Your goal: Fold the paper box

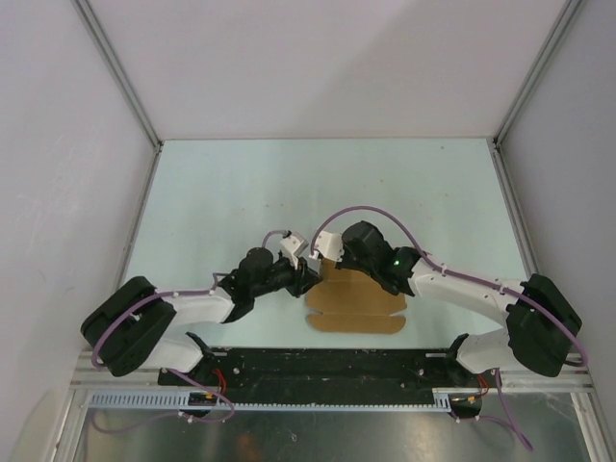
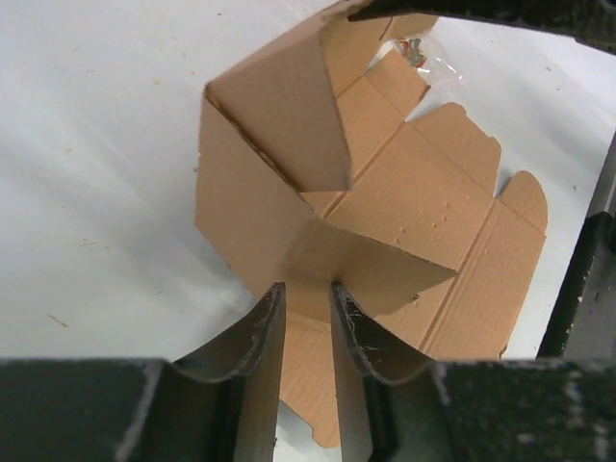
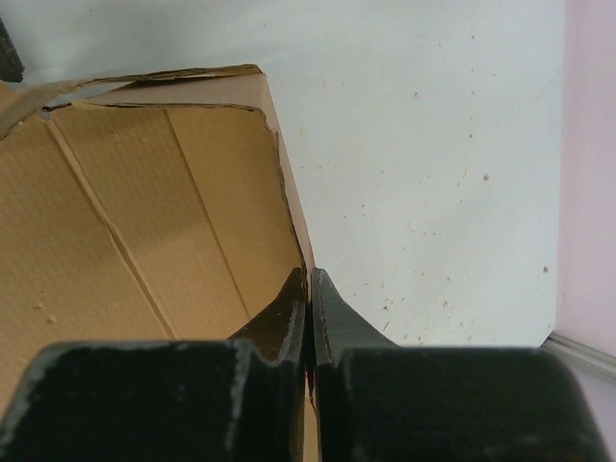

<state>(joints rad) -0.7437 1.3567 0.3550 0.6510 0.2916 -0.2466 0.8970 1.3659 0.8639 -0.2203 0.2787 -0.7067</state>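
Observation:
The paper box (image 1: 361, 308) is a brown die-cut cardboard sheet, lying mostly flat on the table near the front centre, with its far-left flaps raised. My left gripper (image 1: 308, 274) is at the raised left corner. In the left wrist view its jaws (image 2: 306, 289) stand a narrow gap apart, tips against the lower edge of a folded-up flap of the box (image 2: 423, 192). My right gripper (image 1: 325, 252) is just behind it. In the right wrist view it (image 3: 309, 274) is shut on the thin edge of an upright cardboard wall (image 3: 144, 212).
A small clear plastic bag (image 2: 419, 53) lies on the table beyond the box. The right arm (image 2: 587, 289) crosses the right and top of the left wrist view. Pale walls with metal corner posts (image 1: 115, 72) enclose the table.

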